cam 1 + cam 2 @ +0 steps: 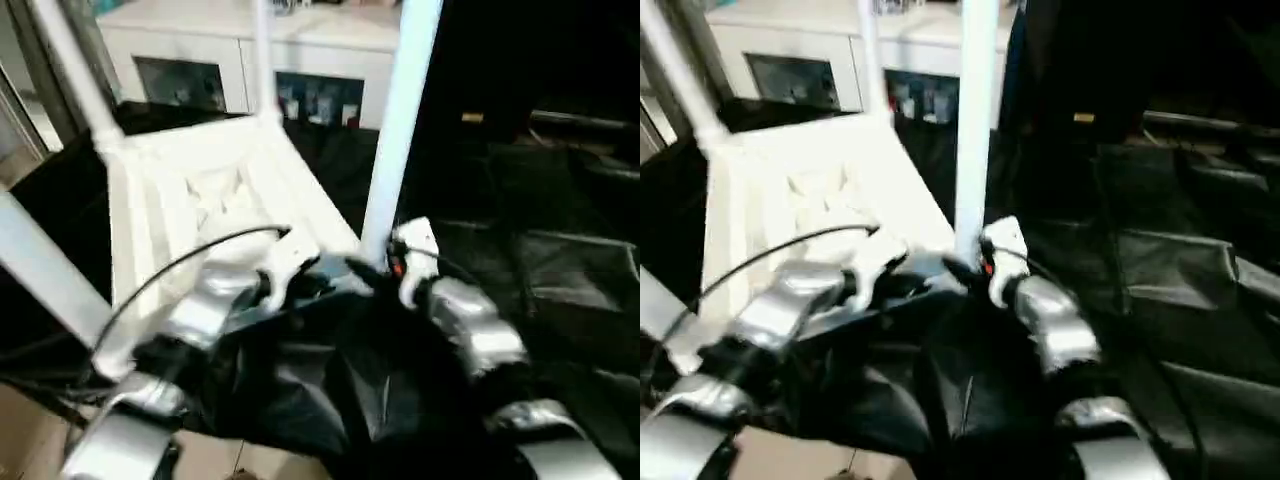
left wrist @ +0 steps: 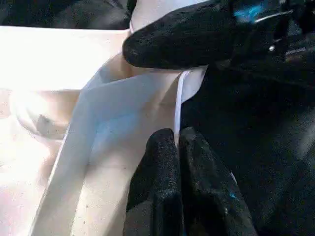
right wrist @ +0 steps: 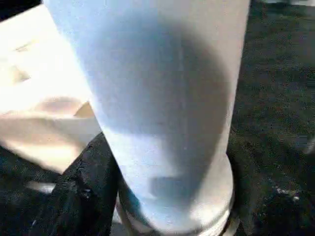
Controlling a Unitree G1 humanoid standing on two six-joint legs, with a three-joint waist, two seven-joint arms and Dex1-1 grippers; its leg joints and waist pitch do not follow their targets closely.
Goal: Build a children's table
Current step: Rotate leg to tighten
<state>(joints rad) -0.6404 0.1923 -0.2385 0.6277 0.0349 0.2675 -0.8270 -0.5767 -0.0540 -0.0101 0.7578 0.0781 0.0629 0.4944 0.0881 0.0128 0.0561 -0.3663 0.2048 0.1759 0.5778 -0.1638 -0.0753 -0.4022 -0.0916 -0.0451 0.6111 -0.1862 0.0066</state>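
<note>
- We see the small white plastic children's table lying upside down on the black-draped desk, its rimmed underside facing up and its long white tapered tube legs rising from the corner lobes.
- The near-right leg stands upright at the corner closest to us; another leg rises at the far corner, one at the far left, and one slants across the left edge of the head view.
- Our left gripper sits at the near rim of the tabletop, just beside the base of the near-right leg. In the left wrist view its two black fingers are pressed together, clenched on the thin white rim, which runs in between them.
- Our right gripper is at the foot of the near-right leg. In the right wrist view the white tube sits between its black fingers, one on each side of the leg's base; the fingers stand apart around the leg, but we cannot tell whether they actually press on it.
- A black finger of the right gripper also crosses the left wrist view, against the corner of the tabletop.
- Beyond the desk stands a white cabinet with glass doors.
- A black cable arcs over our silver left forearm.
</note>
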